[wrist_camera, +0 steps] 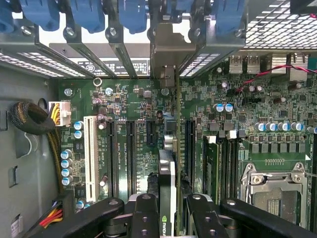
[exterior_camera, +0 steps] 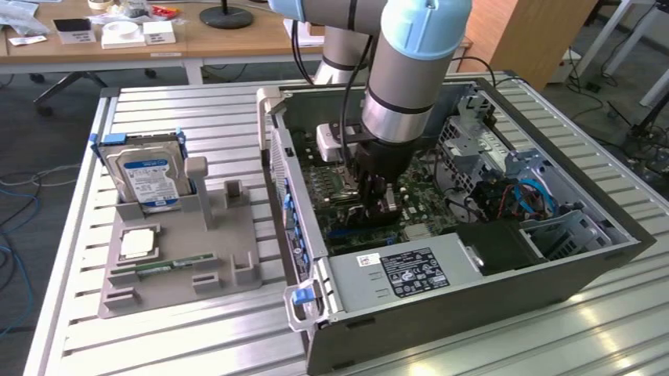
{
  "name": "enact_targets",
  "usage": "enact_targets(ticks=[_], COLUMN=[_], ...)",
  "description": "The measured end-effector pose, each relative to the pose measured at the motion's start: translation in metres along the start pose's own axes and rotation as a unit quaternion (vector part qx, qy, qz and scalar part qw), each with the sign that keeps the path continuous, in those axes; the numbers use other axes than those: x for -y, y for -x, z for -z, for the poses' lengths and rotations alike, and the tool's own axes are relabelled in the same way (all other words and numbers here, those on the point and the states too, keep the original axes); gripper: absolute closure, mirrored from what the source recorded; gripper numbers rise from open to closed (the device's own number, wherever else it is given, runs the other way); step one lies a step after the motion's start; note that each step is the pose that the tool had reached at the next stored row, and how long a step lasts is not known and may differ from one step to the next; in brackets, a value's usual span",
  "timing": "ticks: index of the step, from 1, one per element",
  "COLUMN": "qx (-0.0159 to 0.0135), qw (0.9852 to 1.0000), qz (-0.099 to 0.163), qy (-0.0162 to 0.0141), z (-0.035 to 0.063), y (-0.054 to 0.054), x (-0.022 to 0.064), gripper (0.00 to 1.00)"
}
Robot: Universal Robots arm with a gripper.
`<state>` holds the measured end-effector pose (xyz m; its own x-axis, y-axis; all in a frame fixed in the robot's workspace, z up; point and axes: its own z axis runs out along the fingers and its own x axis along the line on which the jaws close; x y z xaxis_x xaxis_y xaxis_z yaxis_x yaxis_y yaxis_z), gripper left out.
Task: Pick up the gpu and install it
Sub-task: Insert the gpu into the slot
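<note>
Outside, the exterior view shows the arm reaching down into the open computer case (exterior_camera: 460, 258) on the table (exterior_camera: 168, 345), its hand (exterior_camera: 378, 205) low over the motherboard; at nine o'clock of the case lies a tray (exterior_camera: 178, 258) with a hard drive (exterior_camera: 146, 174). Closer, the wrist view shows the hand (wrist_camera: 168, 210) pinching the gpu (wrist_camera: 168, 168) edge-on, upright above the motherboard (wrist_camera: 133, 134) slots, its bracket end at twelve o'clock beside the rear slot covers (wrist_camera: 119, 47).

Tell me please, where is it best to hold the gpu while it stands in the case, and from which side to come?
Probably its free edge, from straight above the open case. The gpu stands on edge over the motherboard, so only that thin edge is reachable. The gripper already clamps it so, one finger on each flat face.
</note>
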<state>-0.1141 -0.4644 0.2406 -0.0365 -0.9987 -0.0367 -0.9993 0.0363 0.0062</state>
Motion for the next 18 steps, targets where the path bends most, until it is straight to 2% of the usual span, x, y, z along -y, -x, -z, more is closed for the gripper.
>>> enact_targets(ticks=[6,7,9,15,18], qx=[0.0002,0.0001,0.0000,0.0000,0.0001], qw=[1.0000,1.0000,1.0000,1.0000,1.0000], qz=[0.000,0.000,0.000,0.000,0.000], qy=[-0.0001,0.0000,0.0000,0.0000,-0.0001], z=[-0.0002,-0.0001,0.0001,0.0106,0.0109], y=[0.000,0.000,0.000,0.000,0.000], x=[0.0000,0.0000,0.0000,-0.0001,-0.0001], gripper=[0.72,0.66,0.66,0.66,0.66])
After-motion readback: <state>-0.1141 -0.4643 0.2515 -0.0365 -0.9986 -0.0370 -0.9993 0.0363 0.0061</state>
